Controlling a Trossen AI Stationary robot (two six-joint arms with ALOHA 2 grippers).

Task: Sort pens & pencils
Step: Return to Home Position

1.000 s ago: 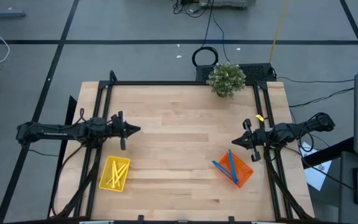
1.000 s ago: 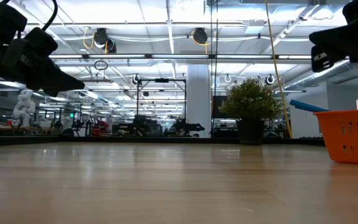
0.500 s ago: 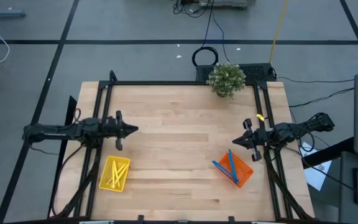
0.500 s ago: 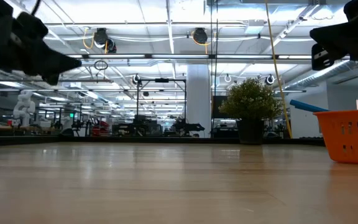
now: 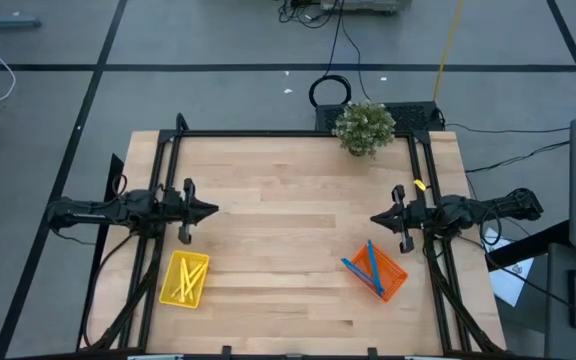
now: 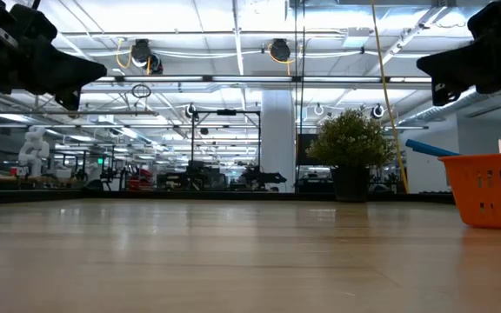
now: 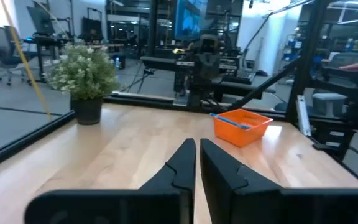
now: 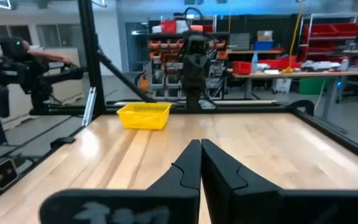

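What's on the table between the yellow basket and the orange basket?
Nothing: the high view shows only bare wooden table between yellow basket and orange basket. The left gripper and right gripper hover elsewhere.

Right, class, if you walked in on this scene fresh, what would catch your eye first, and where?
Two bright baskets stand out on the wooden table: an orange basket on the right holding the blue pens, and a yellow basket on the left holding the yellow pencils. The left end effector and right end effector hang shut above the table, tips facing each other. A potted plant sits at the far edge.
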